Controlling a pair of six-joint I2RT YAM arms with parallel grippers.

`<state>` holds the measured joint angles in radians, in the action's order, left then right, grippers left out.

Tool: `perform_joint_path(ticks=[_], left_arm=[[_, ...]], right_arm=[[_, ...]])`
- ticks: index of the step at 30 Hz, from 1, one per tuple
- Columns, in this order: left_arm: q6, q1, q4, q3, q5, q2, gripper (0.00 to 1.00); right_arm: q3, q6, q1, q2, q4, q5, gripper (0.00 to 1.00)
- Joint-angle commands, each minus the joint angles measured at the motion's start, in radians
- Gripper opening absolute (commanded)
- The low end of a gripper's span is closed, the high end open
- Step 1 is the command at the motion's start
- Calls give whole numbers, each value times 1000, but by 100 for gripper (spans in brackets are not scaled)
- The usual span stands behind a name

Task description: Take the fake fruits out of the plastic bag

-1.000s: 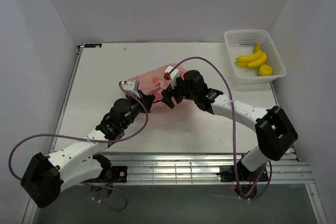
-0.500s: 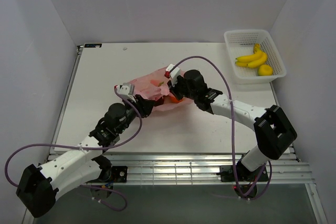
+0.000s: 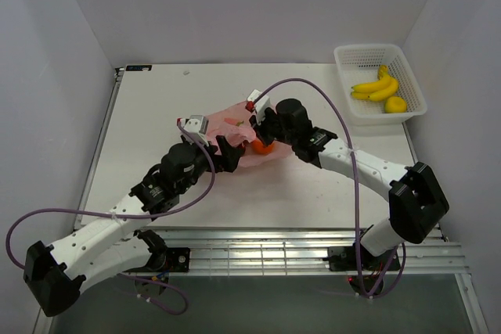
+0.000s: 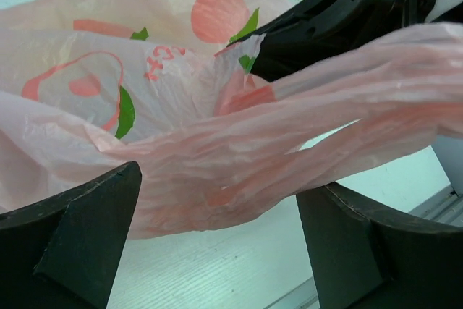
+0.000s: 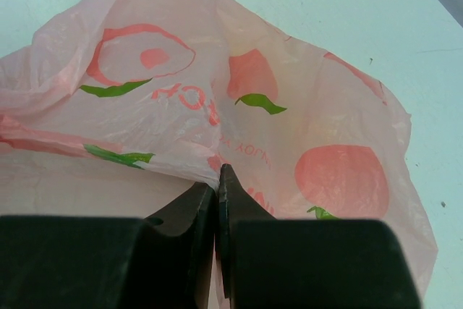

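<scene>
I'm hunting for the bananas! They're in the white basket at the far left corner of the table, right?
Not quite. The bananas are in the white basket, but it sits at the far right corner of the table, not the left. The top view shows it.

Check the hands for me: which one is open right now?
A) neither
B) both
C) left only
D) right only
C: the left hand has its fingers wide apart with the bag lying loose between them, while the right hand is shut, its tips pinching bag film.
</scene>
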<state>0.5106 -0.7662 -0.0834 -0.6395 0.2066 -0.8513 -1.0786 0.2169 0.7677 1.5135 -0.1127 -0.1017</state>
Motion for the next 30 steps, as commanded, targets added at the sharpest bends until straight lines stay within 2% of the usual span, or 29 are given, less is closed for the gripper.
perform_joint_path(ticks=[1,8,10,13,14,15,17,18,19,22,27,30], left_arm=[[-53,-39,-45,-75,142,-52,98],[-127,-117,-105,-178,379,-133,98],[-142,-120,-125,-206,401,-158,98],[-156,-124,-145,-235,416,-179,91],[-159,-125,-145,-241,415,-183,86],[-161,-125,-145,-247,419,-184,74],[-165,-125,-144,-249,418,-192,58],[-167,-125,-145,-249,419,-193,40],[-170,-125,-148,-249,412,-192,27],[-146,-127,-174,-244,384,-187,0],[-66,-136,-246,-207,295,-152,0],[-5,-151,-265,-168,225,-131,0]], right_arm=[[-67,-8,13,-36,40,-21,8],[-96,-21,15,-71,94,26,8],[-99,-21,15,-78,99,31,8],[-103,-13,15,-91,96,31,8],[-103,-13,15,-95,93,36,8],[-103,-11,15,-96,87,54,8],[-107,-2,15,-93,79,69,8],[-110,-1,15,-92,76,89,8],[-115,4,15,-87,71,97,8],[-130,7,15,-69,45,174,8],[-126,-63,15,-64,-10,321,8],[-106,-80,15,-81,-19,321,8]])
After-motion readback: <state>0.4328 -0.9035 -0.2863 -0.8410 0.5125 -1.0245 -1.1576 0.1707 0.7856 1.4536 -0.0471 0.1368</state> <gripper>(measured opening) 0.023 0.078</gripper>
